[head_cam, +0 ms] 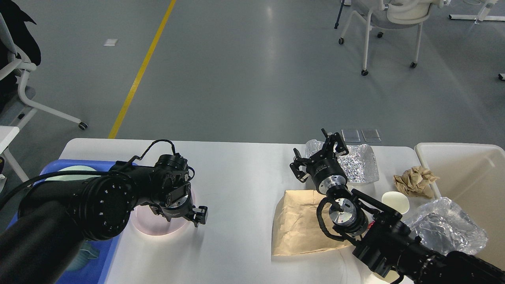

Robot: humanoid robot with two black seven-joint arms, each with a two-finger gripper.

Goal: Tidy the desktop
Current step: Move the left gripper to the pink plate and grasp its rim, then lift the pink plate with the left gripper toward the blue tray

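Across the lower half of the frame lies the large white rectangular bench with rounded corners (240,173), the desktop of the task, with grey floor beyond it. At lower left, a blue plastic tray (94,264) sits on the bench edge, holding a pale green round plate (69,170) partly hidden by the left arm. The left end effector (196,217) hangs low over a pale pink round plate (158,227) just right of the tray; it is dark and seen at an angle, so I cannot tell whether its fingers are apart or together. Right of centre, the right end effector (319,152) is raised with its fingers spread apart, holding nothing, in front of a crumpled silver foil container (361,163). Below it a flat brown paper bag (296,225) lies on the bench, partly under the right arm. Further right are a small cream round lid or cup (395,201), a crumpled ball of brown paper (416,180) and a crumpled silver foil wrapper (446,228). At the right edge stands a cream-beige plastic bin (465,173). White wheeled chairs (390,19) stand on the floor at upper right.
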